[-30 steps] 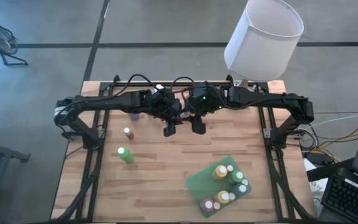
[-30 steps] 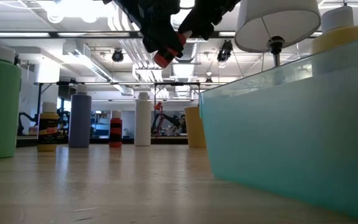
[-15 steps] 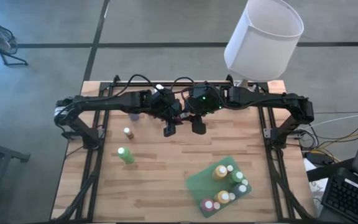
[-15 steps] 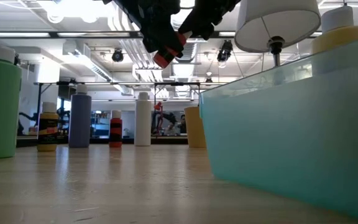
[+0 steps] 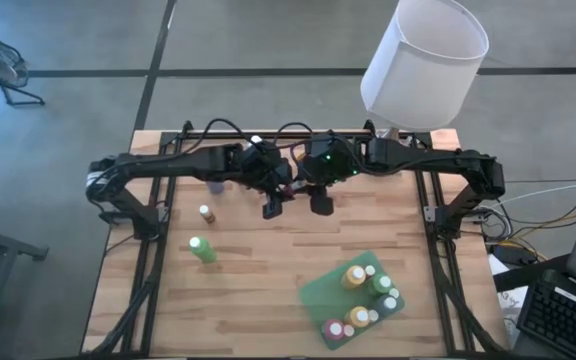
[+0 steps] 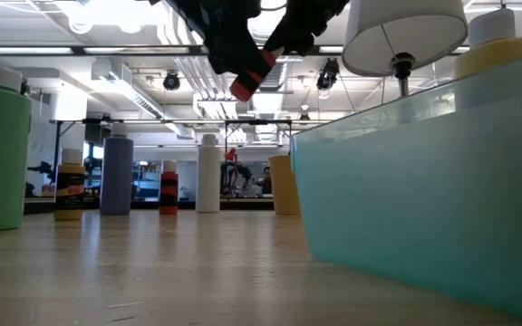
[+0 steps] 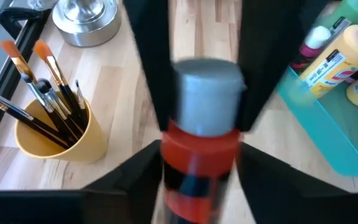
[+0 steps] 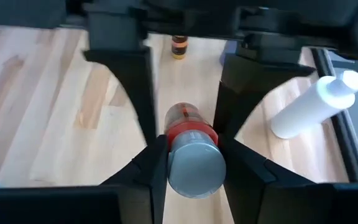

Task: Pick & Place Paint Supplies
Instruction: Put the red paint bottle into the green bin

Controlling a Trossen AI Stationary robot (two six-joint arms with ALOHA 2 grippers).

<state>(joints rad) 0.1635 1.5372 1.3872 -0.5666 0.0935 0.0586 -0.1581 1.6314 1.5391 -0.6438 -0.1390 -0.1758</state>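
Mid-air handover over the table's far side. Small red paint bottle with grey cap point(image 8: 188, 152) sits between both sets of jaws: right gripper point(image 8: 188, 146) clamps the cap end, left gripper point(image 7: 199, 112) looks slackened. Next, probably: left backs clear, right carries it to the green tray point(image 5: 320, 291).

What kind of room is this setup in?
Probably a large open lab or workshop: bare concrete floor around the wooden table, exposed ceiling ducts and lights, and a keyboard at a workstation beside it.
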